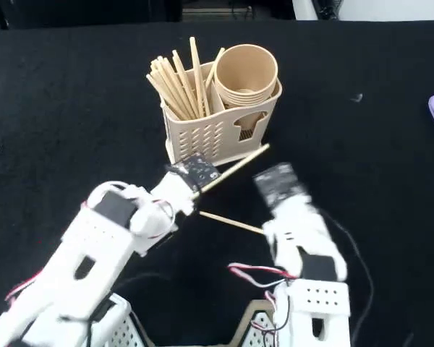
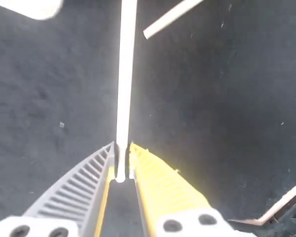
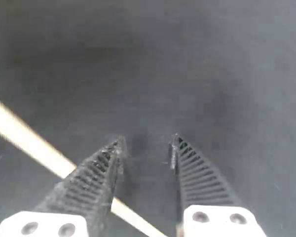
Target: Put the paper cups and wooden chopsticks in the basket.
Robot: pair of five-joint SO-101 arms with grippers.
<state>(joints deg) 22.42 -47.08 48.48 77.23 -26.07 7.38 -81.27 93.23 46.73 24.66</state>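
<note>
Left gripper (image 2: pixel 122 146) fingers pinch a wooden chopstick (image 2: pixel 124 74), its long axis running diagonally along the front of the basket (image 1: pixel 210 135) at the table's (image 1: pixel 369 188) far middle. Right gripper (image 3: pixel 145 141) fingers are apart above a loose chopstick (image 3: pixel 19 132) lying crosswise.

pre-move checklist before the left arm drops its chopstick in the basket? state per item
1. Left gripper clamped on held chopstick: ok.
2. Held chopstick over the basket opening: not ok, it runs along the front wall.
3. Paper cups in basket: ok.
4. Right gripper free, jaws apart: ok.
5. Loose chopstick in basket: not ok, it lies on the table between the arms.
6. Chopstick tip clear of basket wall: cannot tell.
</note>
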